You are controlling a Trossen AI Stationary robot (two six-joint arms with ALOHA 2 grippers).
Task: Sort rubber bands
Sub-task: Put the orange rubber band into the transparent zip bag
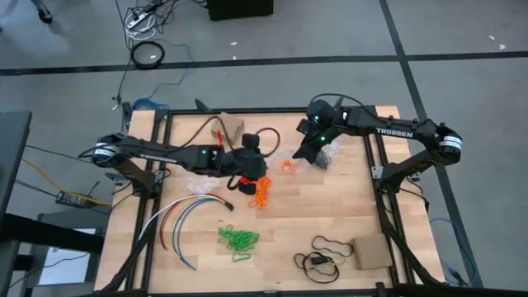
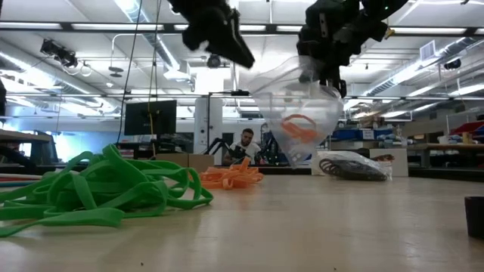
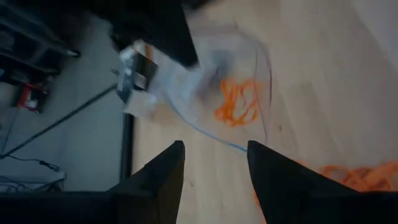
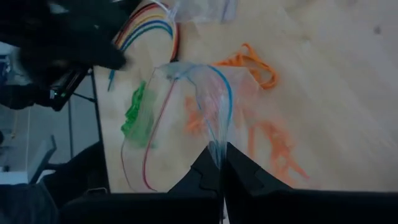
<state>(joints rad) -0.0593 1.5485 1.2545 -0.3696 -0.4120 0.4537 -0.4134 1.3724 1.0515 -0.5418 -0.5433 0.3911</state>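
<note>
Landmark: the clear bag (image 2: 306,121), held up off the table (image 1: 330,214) near its middle-back. Left of the bag we see coloured cables (image 1: 186,216) at the table's left side; the green bands (image 1: 238,239) lie in a heap left of and nearer the front than the bag; the left gripper (image 3: 214,177) hangs just left of the bag, fingers apart, nothing between them; an orange heap (image 1: 261,191) lies on the wood just beside it, left of the bag. The bag itself already has a few orange bands (image 2: 299,127) inside; the right gripper (image 4: 219,163) is pinched together on the bag's top edge, dangling it. Right of the bag a second bag with dark bands (image 2: 354,166) rests on the table; a black cord loop (image 1: 330,247) lies toward the front right. We judge the step as bagging orange; next the left gripper needs to drop onto the orange heap, pinch some and carry them to the bag mouth.
</note>
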